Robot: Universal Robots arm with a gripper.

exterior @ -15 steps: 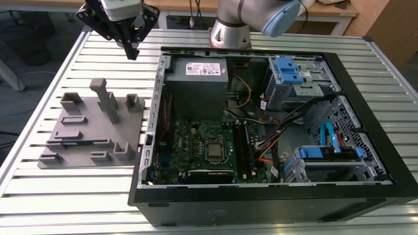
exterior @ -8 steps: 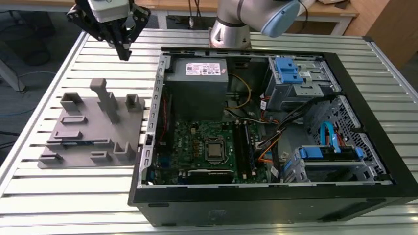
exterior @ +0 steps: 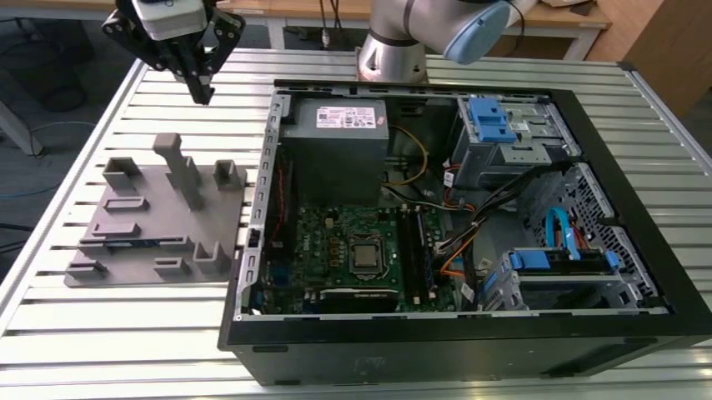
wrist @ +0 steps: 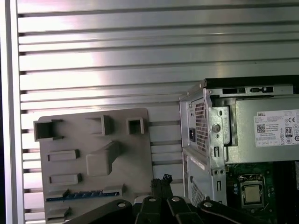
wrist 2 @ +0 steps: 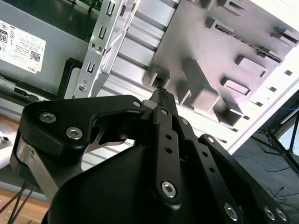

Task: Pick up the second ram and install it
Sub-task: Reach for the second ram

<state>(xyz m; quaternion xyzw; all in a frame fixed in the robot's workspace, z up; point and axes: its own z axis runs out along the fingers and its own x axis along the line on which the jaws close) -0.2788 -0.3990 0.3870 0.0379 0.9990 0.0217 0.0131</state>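
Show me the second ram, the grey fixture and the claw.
second ram (wrist: 81, 194), first wrist view, its bluish edge
grey fixture (exterior: 150, 218), exterior view, bare base plate
claw (exterior: 203, 93), exterior view, between its fingertips

Second ram (exterior: 136, 243): thin dark stick, bluish patches, lying lengthwise in grey fixture (exterior: 150, 210), untouched.

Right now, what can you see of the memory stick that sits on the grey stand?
The second ram is a thin, long, narrow stick, dark with bluish patches. It seems to stand on its long edge in a slot of the grey fixture, outside the open computer case. Nothing else touches it; the gripper hangs well apart.
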